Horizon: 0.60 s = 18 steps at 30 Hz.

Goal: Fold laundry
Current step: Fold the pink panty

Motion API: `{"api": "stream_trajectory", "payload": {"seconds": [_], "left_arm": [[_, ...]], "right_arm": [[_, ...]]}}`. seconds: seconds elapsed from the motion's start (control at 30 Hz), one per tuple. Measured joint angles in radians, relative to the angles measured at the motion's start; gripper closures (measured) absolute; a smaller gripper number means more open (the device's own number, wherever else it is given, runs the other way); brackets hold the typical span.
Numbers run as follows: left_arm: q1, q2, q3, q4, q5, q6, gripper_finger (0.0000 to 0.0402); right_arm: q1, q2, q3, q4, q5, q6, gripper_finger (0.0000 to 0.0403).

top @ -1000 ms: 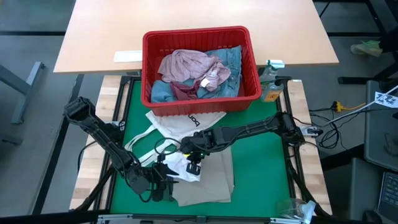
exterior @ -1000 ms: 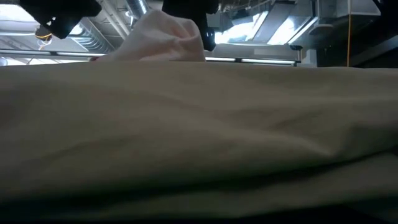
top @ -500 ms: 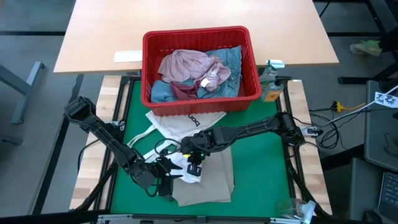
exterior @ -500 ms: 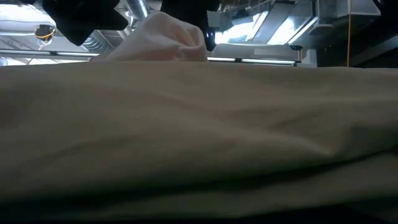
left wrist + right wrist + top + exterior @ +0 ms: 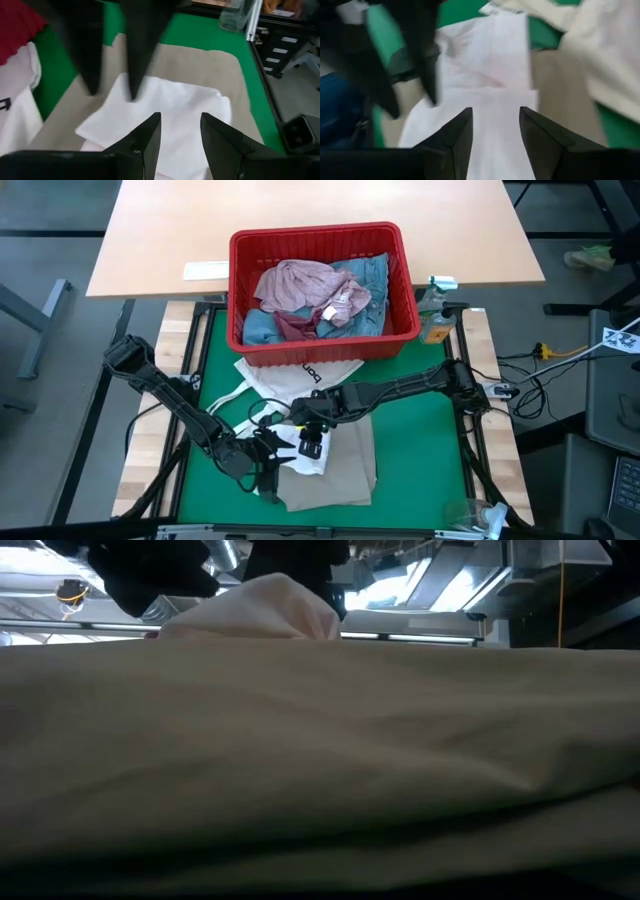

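Both jaws stand parted, gripping nothing, left gripper facing right gripper over a folded white cloth on beige trousers.

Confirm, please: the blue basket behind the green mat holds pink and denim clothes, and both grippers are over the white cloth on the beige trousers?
Not quite: the basket is red, not blue, as the high view shows. The rest holds.

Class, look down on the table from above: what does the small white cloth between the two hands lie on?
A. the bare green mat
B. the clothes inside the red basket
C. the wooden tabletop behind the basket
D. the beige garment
D: the white cloth rests on the beige garment, spread on the green mat in front of the red basket.
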State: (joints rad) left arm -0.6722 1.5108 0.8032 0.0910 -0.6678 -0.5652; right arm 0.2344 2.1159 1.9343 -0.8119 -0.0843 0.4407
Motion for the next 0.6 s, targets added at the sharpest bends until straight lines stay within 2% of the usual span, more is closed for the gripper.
{"api": "stream_trajectory", "payload": {"seconds": [0.13,0.23,0.4,0.6], "left_arm": [[0.031,0.008,0.0,-0.005,0.003,0.0,0.027],[0.052,0.008,0.0,-0.001,0.046,0.0,0.027],[0.052,0.008,0.0,-0.001,0.097,-0.001,0.027],[0.033,0.061,0.0,0.012,0.103,-0.007,0.027]], "right_arm": [[0.007,0.0,0.0,-0.013,-0.114,0.0,0.0251],[0.033,0.0,0.0,-0.022,-0.116,-0.003,0.0258],[0.108,0.0,0.0,-0.029,-0.024,-0.051,0.0259],[0.184,0.006,-0.001,-0.025,0.212,-0.055,0.026]]}}
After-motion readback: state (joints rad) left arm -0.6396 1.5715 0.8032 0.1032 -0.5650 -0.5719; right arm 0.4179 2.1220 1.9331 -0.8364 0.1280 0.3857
